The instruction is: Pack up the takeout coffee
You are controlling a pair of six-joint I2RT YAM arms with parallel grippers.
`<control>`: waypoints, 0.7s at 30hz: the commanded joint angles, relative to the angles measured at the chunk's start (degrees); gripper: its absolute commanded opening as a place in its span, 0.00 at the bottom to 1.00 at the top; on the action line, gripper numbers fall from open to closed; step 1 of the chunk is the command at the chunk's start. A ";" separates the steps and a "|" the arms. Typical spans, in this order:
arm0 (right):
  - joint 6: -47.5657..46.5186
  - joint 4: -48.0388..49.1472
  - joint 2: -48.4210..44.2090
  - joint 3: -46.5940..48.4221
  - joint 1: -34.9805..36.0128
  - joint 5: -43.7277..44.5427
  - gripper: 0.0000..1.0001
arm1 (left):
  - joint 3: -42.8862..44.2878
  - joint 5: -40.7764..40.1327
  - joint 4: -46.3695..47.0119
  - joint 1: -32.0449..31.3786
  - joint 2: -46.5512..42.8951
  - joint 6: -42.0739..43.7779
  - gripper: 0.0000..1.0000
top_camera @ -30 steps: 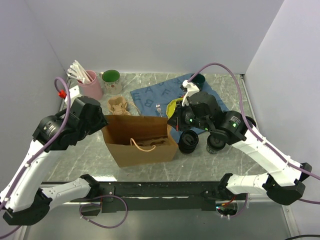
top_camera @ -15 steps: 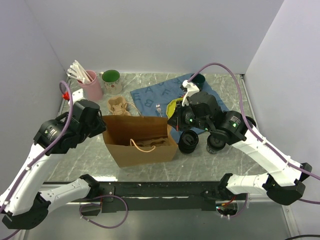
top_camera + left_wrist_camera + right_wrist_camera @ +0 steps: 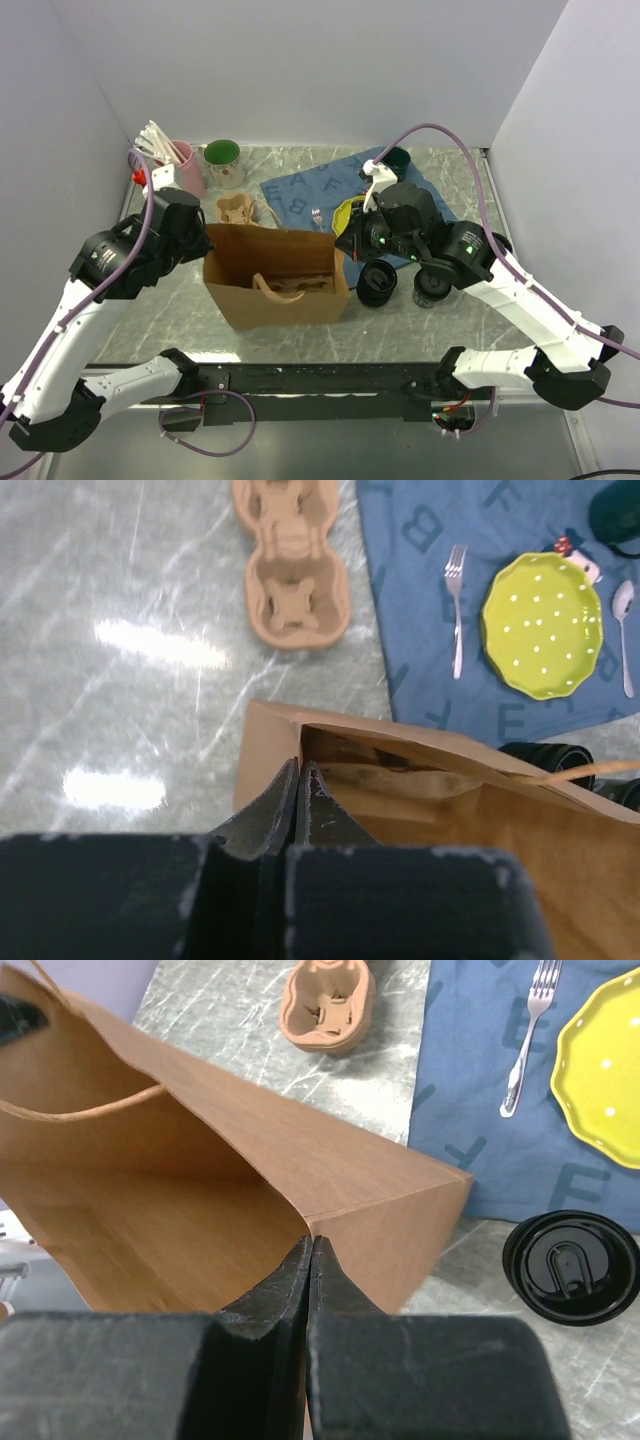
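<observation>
From above, the left end effector (image 3: pixel 203 243) has now clamped the paper bag (image 3: pixel 280 295) at its left rim, and the bag stands squarer. The right end effector (image 3: pixel 341 243) stays pinched on the right rim. The left coffee cup (image 3: pixel 377 283) and right coffee cup (image 3: pixel 432 285) stand on the bench (image 3: pixel 180 310) just right of the bag.

Left wrist: its fingers are closed on the bag's edge.

Right wrist: its fingers are closed on the bag's corner, with one lidded cup beside it.

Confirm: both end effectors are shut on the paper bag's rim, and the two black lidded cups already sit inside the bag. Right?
The left end effector and right end effector are shut on the rim of the paper bag, but the two black lidded cups stand on the table right of the bag, not inside; the top external view shows it.
</observation>
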 commanded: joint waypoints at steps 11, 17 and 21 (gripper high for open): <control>-4.45 10.40 1.85 8.27 0.55 0.20 0.00 | 0.66 8.84 17.74 0.28 -6.92 14.95 0.01; -10.79 24.38 -6.58 -10.89 0.55 2.84 0.04 | -17.73 13.42 28.24 0.28 -18.70 15.24 0.01; -10.28 23.52 -9.93 -16.37 0.55 1.43 0.16 | -23.89 20.97 29.37 0.28 -21.69 13.65 0.01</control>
